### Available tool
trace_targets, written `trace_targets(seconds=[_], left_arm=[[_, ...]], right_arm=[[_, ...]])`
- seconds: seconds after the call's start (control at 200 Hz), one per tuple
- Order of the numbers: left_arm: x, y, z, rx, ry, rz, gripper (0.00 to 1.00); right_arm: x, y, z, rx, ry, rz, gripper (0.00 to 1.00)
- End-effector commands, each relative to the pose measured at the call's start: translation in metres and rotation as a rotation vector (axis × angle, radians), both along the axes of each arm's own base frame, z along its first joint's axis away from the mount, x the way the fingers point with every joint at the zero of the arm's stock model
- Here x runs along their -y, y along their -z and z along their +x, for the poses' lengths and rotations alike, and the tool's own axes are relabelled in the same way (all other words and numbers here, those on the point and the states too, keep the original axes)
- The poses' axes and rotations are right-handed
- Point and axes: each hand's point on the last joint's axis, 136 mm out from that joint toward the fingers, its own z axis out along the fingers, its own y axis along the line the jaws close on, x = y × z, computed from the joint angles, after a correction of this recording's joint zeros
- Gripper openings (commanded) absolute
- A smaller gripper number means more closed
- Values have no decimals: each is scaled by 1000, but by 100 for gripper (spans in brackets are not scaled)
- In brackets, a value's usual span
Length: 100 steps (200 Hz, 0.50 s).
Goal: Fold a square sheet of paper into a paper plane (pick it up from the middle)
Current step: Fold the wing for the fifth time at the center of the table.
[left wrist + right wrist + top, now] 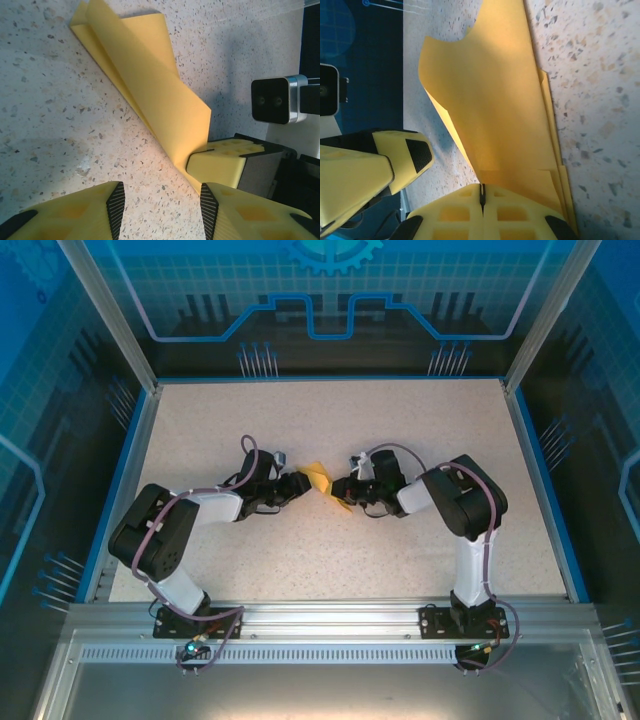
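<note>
The orange-yellow sheet of paper (321, 481) lies mid-table, folded into a narrow layered wedge like a rough paper plane. One flap (150, 55) stands up off the table (60, 115). My right gripper (481, 197) is shut, and its joined fingertips (222, 162) rest on the paper's (505, 100) near end. My left gripper (160, 210) is open just left of that end, with bare table between its fingers. Its right finger (235, 210) sits close to the paper's edge. From above, the left gripper (297, 485) and right gripper (340, 490) face each other across the paper.
The speckled table (330, 420) is ringed by a blue rim and a metal frame (330, 618). The right wrist's camera block (277, 100) hangs close above the paper. A left finger (402, 157) stands just beside the right fingertips.
</note>
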Motion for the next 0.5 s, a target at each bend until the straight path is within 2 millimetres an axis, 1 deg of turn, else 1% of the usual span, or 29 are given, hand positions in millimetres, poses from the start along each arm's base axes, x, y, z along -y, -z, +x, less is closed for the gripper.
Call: trace_targets(seconds=[0.0,0.185,0.495], left_arm=[[1,7,-3,19,22,32,48],[5,8,-2,19,33,33,47],[13,9,4,24,35,26,44]], right_arm=[[8,8,1,-58,34,35,0],[15,10,3,-103,77,55,0],[28,18,5,-173,164,81,0]])
